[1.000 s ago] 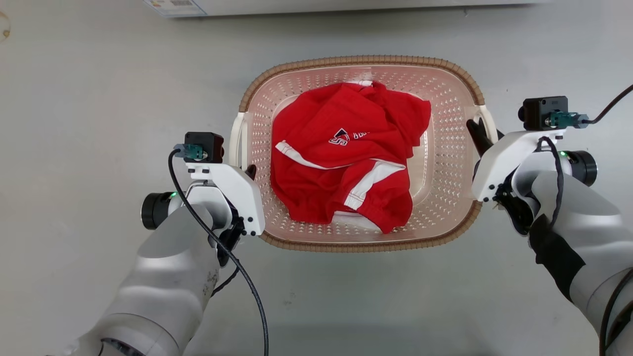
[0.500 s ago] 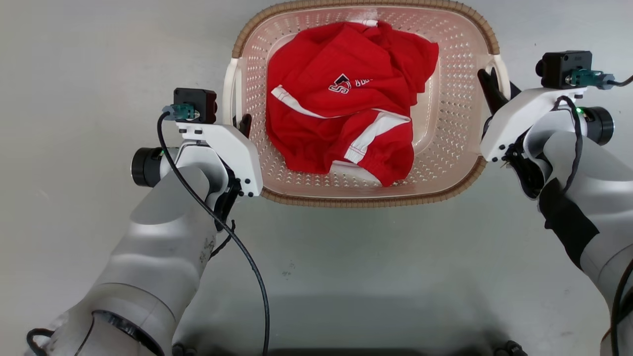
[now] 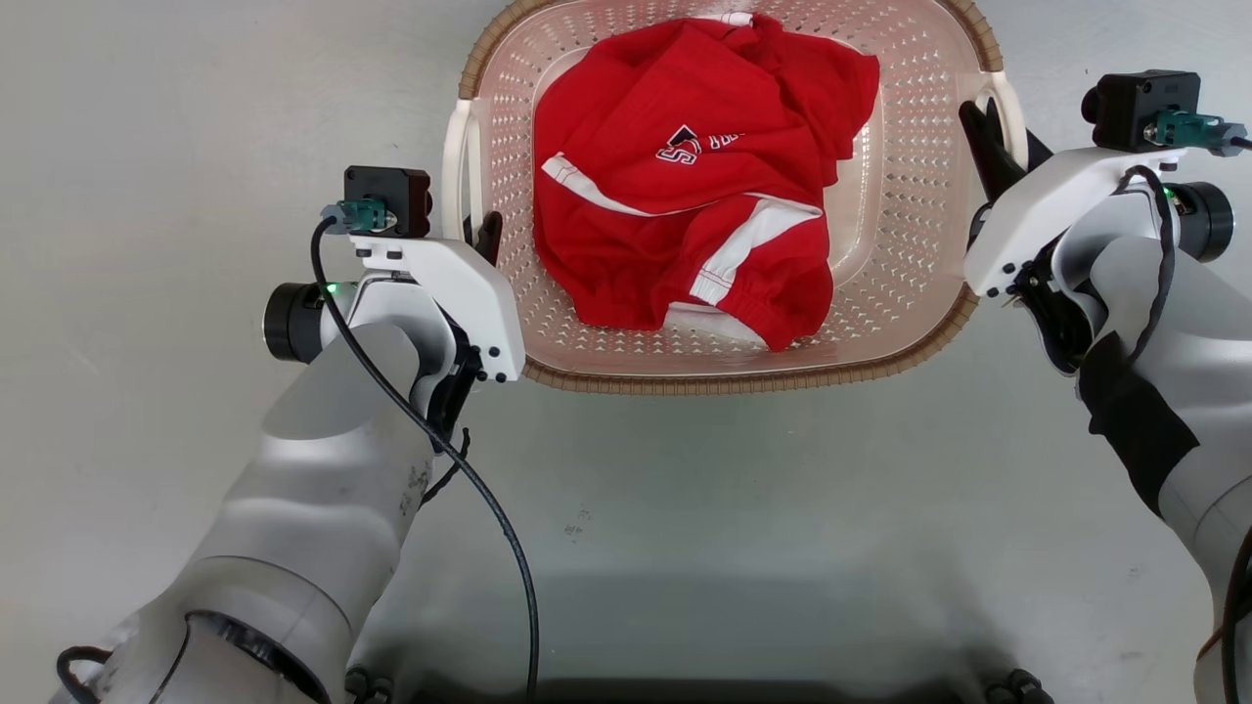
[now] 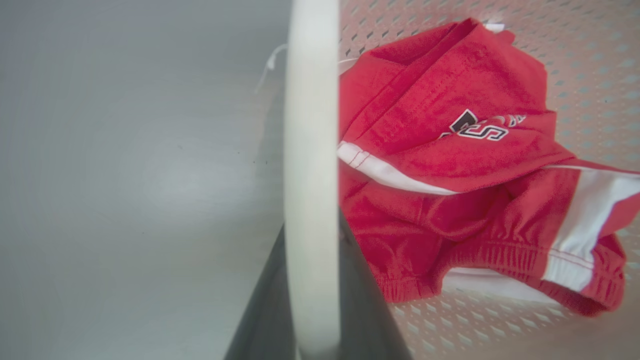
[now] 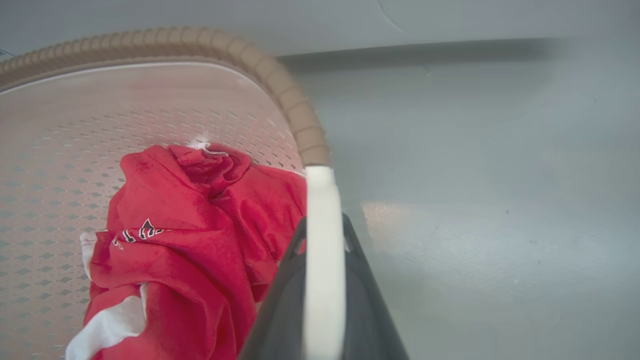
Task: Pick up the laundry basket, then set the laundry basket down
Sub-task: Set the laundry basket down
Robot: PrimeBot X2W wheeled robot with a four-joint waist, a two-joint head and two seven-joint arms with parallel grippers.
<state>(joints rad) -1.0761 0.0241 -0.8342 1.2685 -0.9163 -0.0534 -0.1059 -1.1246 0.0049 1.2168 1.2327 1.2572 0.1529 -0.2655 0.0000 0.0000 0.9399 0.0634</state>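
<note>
Lift seems in hand, left gripper (image 3: 481, 235) and right gripper (image 3: 988, 137) each pinching a white handle (image 4: 311, 150) between its fingers; next, the laundry basket (image 3: 743, 383) needs level, matched lowering.

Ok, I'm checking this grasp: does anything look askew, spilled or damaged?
Nothing stands out. The left gripper and right gripper clamp the laundry basket by its white handles, the rim looks intact, and the red garment lies wholly inside.
</note>
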